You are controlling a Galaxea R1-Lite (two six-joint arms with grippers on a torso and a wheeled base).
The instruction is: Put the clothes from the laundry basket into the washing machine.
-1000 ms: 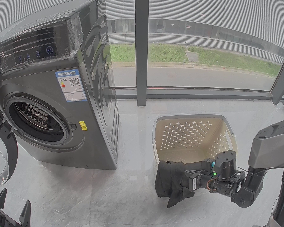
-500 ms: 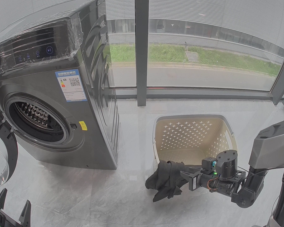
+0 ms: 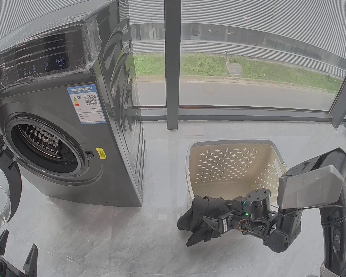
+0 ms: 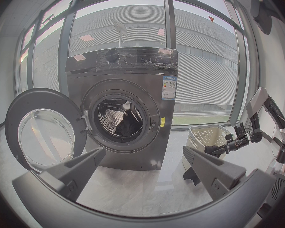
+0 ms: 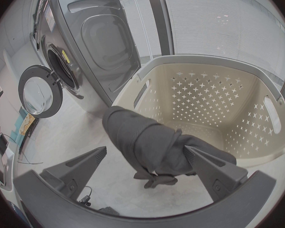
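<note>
The washing machine (image 3: pixel 65 143) bears on its front a blue-and-white label (image 3: pixel 86 104) with a QR code and a coloured rating strip, the print too small to read. Below it sits a small yellow sticker (image 3: pixel 101 153), also illegible. The control panel (image 3: pixel 42 64) shows lit icons, one of them a play-pause symbol.

1. Landmark: washing machine (image 3: pixel 65 108). Its drum mouth (image 3: pixel 46 145) is open, with nothing across it. A dark heap (image 4: pixel 125 127) lies low inside, with room above it.
2. The door (image 3: pixel 0 189) is swung wide on the machine's hinge side and stands out from the front. It bars any approach from that side.
3. The floor (image 3: pixel 161 231) in front of the machine is bare, giving a wide lane to the drum mouth.
4. The laundry basket (image 3: pixel 234 142) stands apart from the machine's side wall, with a gap between them.
5. A dark garment (image 3: pixel 202 218) hangs over the basket corner nearest the machine, at the lane's edge.
6. The window post (image 3: pixel 172 58) stands behind the machine, well off the lane.
</note>
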